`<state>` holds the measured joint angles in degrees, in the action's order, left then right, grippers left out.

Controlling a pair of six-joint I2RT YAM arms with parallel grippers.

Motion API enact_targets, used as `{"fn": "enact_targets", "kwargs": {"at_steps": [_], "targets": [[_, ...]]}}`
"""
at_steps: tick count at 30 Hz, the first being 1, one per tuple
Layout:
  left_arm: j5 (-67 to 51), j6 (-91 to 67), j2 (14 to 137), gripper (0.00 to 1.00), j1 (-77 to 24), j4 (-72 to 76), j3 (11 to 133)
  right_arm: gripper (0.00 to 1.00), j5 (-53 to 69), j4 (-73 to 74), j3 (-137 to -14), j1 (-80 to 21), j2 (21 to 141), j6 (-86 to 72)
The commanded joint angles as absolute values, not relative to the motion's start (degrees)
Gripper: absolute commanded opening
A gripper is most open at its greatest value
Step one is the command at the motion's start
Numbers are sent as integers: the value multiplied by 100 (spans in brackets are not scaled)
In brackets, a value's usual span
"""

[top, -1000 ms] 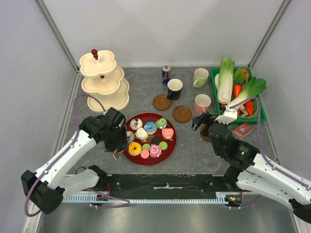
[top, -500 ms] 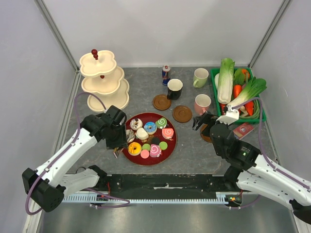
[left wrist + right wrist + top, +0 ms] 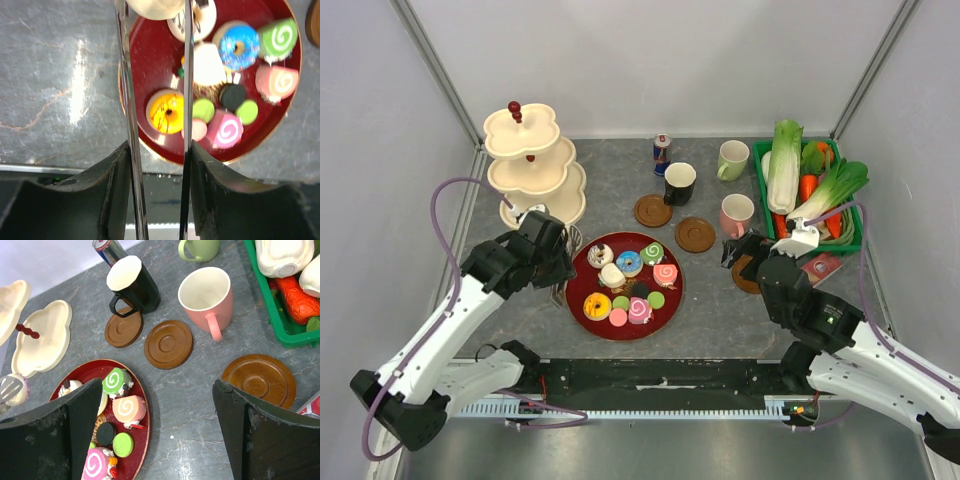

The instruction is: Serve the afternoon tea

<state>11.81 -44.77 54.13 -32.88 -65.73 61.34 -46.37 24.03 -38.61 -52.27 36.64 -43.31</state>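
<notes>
The left claw point(image 3: 154, 14) is pinched on a cream pastry point(image 3: 150, 6) over the left edge of the red tray point(image 3: 150, 75), where the other pastries point(image 3: 220, 95) sit. The right claw point(image 3: 156, 385) hangs wide open and empty above the coasters point(image 3: 168, 344). The cream pastry looks light, small and rounded, so it is likely to slip or roll, and a gentle pinch across its widest middle seems safest.
</notes>
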Motion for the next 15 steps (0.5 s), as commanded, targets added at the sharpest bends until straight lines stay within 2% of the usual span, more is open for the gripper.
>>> {"fn": "enact_targets", "kwargs": {"at_steps": [1, 5, 9, 15], "targets": [[2074, -4896, 5704, 43, -2859, -5601, 6197, 98, -4799, 2549, -4157, -5229, 3612, -4254], [1442, -4580, 5748, 37, -1813, -4687, 5741, 98, -4790, 2628, -4140, -5229, 3577, -4307], [1310, -4421, 5765, 40, -1048, -3834, 5309, 98, -4869, 2646, -4034, -5229, 3542, -4394], [994, -4184, 6511, 40, -238, -3341, 5282, 98, -4983, 2689, -4069, -5238, 3595, -4395]]}}
